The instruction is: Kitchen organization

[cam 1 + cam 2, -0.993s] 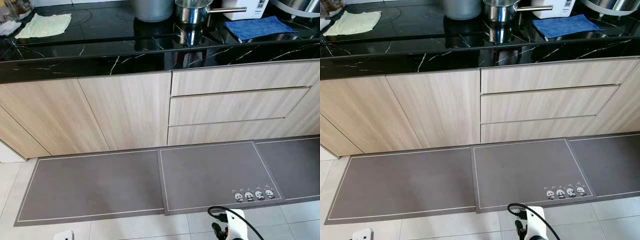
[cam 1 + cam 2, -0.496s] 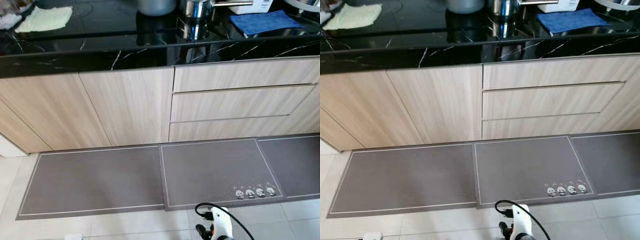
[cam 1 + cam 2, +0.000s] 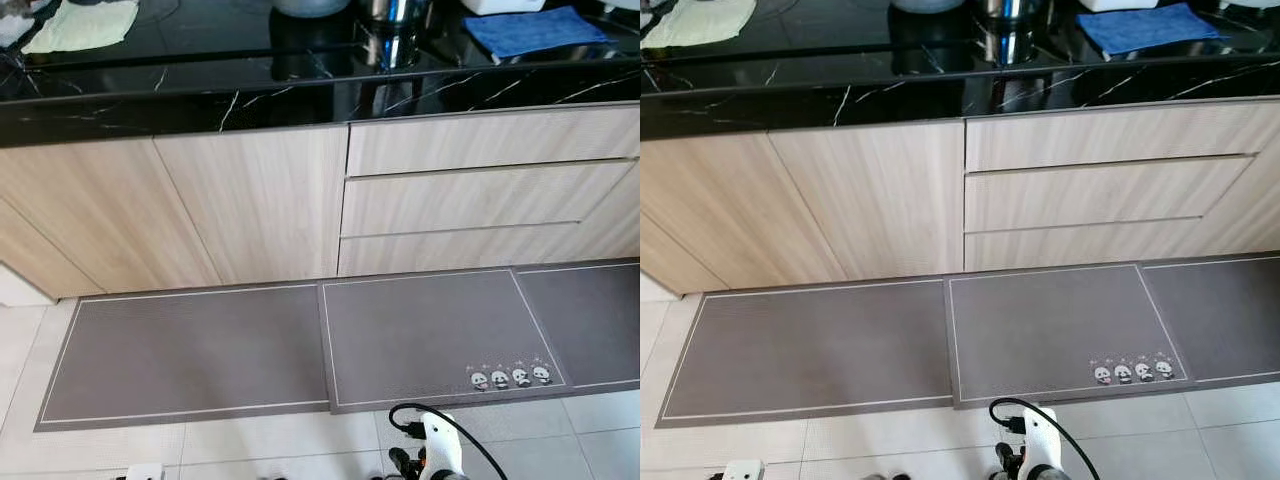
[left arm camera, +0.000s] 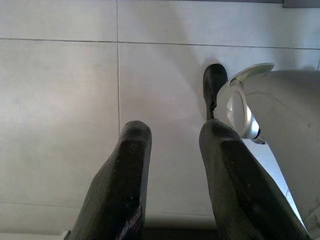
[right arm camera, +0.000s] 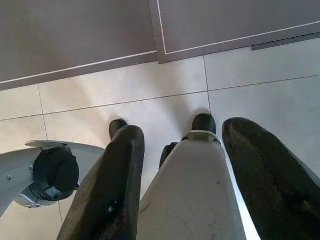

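The robot stands back from the counter [image 3: 300, 95], which runs across the top of the head views; both arms hang idle, the left gripper [image 4: 172, 137] and right gripper [image 5: 180, 145] each with fingers apart and nothing between them, pointing down at the floor tiles [image 4: 60, 100].

What there is to organise sits at the upper edge: a blue cloth [image 3: 535, 28] at upper right, a steel pot [image 3: 395, 15] at top centre, a pale cloth [image 3: 82, 25] at upper left; all are well apart from either gripper.

Risks, as I judge them: three grey mats [image 3: 200, 350] lie between robot and cabinets [image 3: 250, 205], one edge overlapping another near centre, so a foot could catch that seam on the walk in; a black cable [image 3: 440, 420] loops at the lower centre of the frame and might snag an arm; the pot stands well back from the counter's front, but a careless reach for the blue cloth could knock it.
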### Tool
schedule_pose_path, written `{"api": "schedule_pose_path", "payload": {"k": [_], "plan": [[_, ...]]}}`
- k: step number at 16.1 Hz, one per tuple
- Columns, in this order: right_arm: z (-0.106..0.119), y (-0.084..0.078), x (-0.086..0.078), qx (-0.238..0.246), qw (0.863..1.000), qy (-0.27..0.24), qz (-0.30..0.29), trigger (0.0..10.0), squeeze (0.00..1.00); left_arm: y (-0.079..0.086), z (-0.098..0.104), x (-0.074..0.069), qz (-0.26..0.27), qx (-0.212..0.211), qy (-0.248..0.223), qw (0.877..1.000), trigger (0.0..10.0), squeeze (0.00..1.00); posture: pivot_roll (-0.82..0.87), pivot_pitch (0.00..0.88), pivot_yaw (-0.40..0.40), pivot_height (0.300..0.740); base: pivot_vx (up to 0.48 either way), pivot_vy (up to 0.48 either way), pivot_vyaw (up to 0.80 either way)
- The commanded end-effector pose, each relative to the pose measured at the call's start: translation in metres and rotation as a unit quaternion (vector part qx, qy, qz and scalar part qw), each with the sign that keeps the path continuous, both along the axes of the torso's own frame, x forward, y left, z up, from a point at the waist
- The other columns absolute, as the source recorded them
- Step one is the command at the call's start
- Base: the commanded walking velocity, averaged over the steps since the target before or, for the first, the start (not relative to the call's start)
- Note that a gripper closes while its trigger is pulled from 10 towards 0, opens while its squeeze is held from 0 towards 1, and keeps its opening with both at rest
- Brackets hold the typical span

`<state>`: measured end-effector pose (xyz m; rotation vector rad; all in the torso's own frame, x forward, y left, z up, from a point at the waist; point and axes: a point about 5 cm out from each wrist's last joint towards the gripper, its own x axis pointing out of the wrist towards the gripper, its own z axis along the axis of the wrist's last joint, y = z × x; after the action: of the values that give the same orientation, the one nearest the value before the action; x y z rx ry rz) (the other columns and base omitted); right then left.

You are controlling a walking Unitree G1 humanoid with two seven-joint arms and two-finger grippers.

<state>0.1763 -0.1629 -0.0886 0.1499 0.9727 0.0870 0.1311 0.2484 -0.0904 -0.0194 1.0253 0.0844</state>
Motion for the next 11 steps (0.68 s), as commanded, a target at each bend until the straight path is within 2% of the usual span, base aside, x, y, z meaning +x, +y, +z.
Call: {"api": "schedule_pose_path", "payload": {"k": [1,8,11], "plan": [[-0.0026,0.0001,-0.0056,0.003,1.000,0.011,-0.002,10.0,0.00,0.0015,-0.0035,-0.0114,0.005,0.004,0.017,1.000,10.0,0.00,0.02,0.177,0.037,0.740,0.000,0.000,0.00],[-0.0017,-0.0029,-0.0042,-0.008,1.000,0.005,0.003,10.0,0.00,-0.0012,-0.0040,-0.0108,0.017,-0.005,0.010,1.000,10.0,0.00,0.01,0.178,0.018,0.740,0.000,0.000,0.00],[-0.0003,-0.0056,-0.0019,-0.019,1.000,-0.009,-0.013,10.0,0.00,-0.0025,-0.0036,-0.0094,0.020,-0.012,0.003,1.000,10.0,0.00,0.01,0.177,0.016,0.740,0.000,0.000,0.00]]}}
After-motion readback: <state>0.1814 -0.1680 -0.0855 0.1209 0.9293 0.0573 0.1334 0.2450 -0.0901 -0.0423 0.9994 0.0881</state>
